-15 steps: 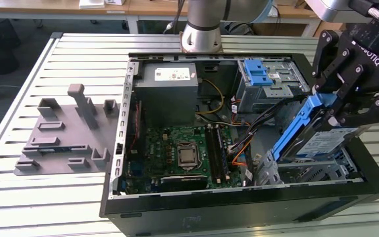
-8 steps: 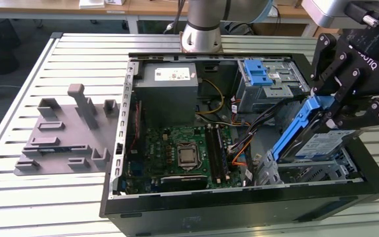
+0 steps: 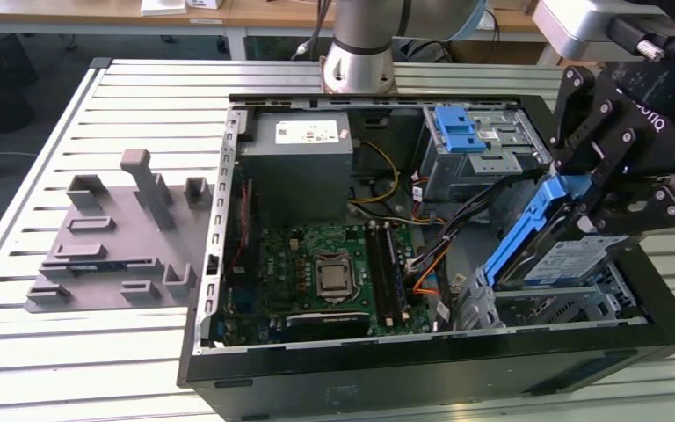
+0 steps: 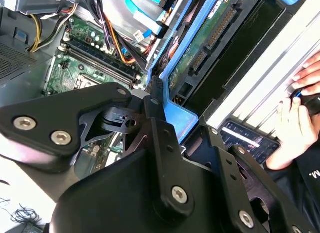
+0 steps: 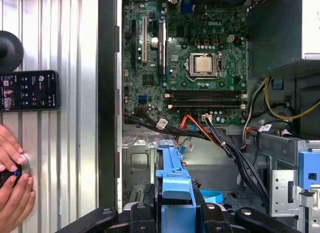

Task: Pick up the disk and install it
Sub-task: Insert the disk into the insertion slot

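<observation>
In the exterior view, the black claw (image 3: 613,207) hangs over the corner of the open computer case (image 3: 431,369) at the exterior view's right, clamped onto the upper end of the disk (image 3: 566,259). The disk stands tilted on edge, its blue bracket (image 3: 523,230) running down from the claw toward the drive bay (image 3: 548,308) just below. Past the claw, deeper in the case, sits the silver cage with its blue latch (image 3: 457,130), and beside that the grey power supply (image 3: 302,163). The green motherboard (image 3: 326,272) lies well off to the side of the claw, toward the exterior view's left. A grey fixture (image 3: 120,237) rests on the slatted table (image 3: 32,343), well apart from the case.

In the second wrist view, the claw's black linkages (image 4: 150,138) press against the blue bracket (image 4: 177,115), and the disk's underside with its green circuit board (image 4: 200,48) runs away from them. Beyond the case wall, a person's hands (image 4: 295,118) rest on the table near a phone (image 4: 247,138).

In the first wrist view, the blue bracket (image 5: 172,178) juts out from between the claw's fingers (image 5: 140,213), over the bay floor. The motherboard (image 5: 190,58) with its processor socket (image 5: 204,64) lies farther ahead, and bundled cables (image 5: 220,138) cross between. Off to the side of the claw, outside the case, a phone (image 5: 30,90) lies on the table, with hands (image 5: 12,183) near it.
</observation>
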Motion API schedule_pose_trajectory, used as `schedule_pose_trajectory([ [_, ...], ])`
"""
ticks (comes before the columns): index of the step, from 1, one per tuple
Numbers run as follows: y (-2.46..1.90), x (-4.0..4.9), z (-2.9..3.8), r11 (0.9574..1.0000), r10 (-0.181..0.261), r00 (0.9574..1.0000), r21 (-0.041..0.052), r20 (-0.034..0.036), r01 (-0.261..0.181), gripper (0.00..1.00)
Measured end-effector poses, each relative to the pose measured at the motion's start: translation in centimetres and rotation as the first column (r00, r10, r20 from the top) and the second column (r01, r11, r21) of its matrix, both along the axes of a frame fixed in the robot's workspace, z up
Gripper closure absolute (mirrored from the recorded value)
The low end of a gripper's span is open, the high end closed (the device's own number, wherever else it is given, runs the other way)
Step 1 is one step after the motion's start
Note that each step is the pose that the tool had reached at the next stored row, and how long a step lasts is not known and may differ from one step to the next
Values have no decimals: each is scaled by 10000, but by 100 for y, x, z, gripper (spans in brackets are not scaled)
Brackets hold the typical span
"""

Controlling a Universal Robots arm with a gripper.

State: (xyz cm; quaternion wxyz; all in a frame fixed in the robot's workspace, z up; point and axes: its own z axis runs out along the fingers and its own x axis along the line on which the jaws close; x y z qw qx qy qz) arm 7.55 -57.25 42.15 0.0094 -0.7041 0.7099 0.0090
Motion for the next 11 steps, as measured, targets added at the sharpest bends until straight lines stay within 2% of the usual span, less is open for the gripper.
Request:
schedule_pose_trajectory([
  [11,0,0,-29,10000,0,10000,0,0,0,64],
])
